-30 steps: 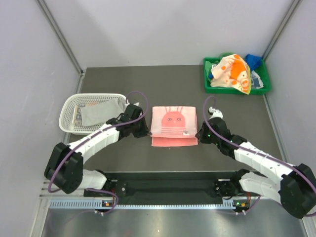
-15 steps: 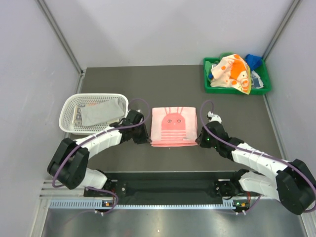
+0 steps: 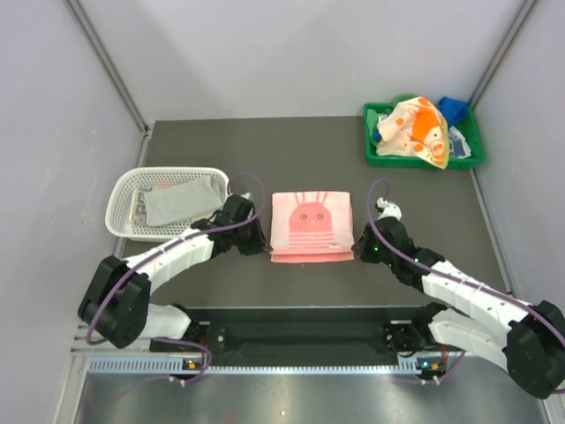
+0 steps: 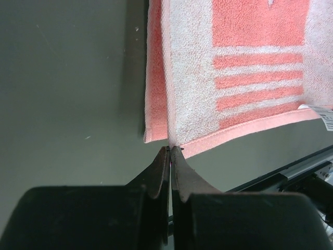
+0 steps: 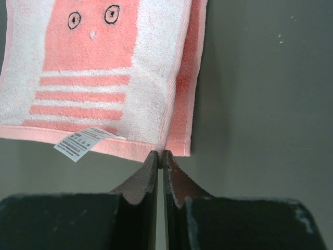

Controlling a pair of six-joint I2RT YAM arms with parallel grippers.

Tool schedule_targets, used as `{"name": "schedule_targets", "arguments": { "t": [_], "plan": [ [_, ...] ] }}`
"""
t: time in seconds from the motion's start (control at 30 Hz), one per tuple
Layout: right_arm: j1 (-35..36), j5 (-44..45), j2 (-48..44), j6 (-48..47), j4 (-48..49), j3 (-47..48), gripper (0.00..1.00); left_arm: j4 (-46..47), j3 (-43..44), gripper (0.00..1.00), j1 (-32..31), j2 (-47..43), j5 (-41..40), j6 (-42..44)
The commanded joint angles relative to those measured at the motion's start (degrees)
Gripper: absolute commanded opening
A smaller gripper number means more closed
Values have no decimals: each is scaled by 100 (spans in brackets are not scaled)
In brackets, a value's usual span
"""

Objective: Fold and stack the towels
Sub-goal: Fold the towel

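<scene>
Left gripper (image 4: 170,150) and right gripper (image 5: 160,153) are still at lower corners of pink towel (image 3: 310,228), frame centre; both closed, tips at hem.

A pink towel (image 3: 310,227), folded into a flat rectangle with a striped rabbit face uppermost, is spread between the left gripper (image 3: 262,250) and the right gripper (image 3: 357,251). Its near corners are found just at their tips. A grey towel (image 3: 181,201) is laid flat beyond the left gripper, to its left. An orange-patterned towel (image 3: 417,131) is heaped well beyond the right gripper, with a blue towel (image 3: 453,109) bunched behind it.
</scene>
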Motion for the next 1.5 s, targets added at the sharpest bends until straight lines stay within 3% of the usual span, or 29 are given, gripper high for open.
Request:
{"name": "schedule_targets", "arguments": {
  "t": [0.0, 0.5, 0.6, 0.63, 0.8, 0.83, 0.93, 1.07, 1.2, 1.37, 1.47],
  "plan": [
    [145, 157, -51, 69, 4, -13, 0, 5, 96, 0, -42, -84, -3, -21],
    [198, 69, 512, 263, 664, -498, 1, 638, -432, 0, -148, 611, 76, -38],
    [198, 95, 476, 245, 620, -471, 7, 620, -432, 4, -148, 619, 85, -30],
    [198, 95, 468, 228, 559, -463, 13, 603, -423, 7, -148, 602, 85, -21],
    [198, 182, 214, 157, 252, -183, 36, 146, 41, 33, -148, 356, -204, 207],
    [189, 253, 169, 79, 138, -94, 41, -55, 165, 34, -148, 286, -379, 251],
    [66, 385, 55, -167, -144, 354, 45, -320, 780, 35, -95, 250, -686, 383],
    [-250, 236, 370, -484, -66, 1099, 41, -145, 1518, 33, 37, 574, -828, 497],
    [-531, -377, 1520, -739, 521, 1812, 35, 329, 2362, 29, 230, 1539, -557, 682],
    [-655, -1327, 2988, -924, 1400, 2822, 28, 979, 3136, 26, 529, 2745, 409, 1130],
    [-743, -2030, 4016, -863, 1857, 3358, 20, 1735, 3329, 26, 731, 3342, 1445, 1017]
  ]
}}
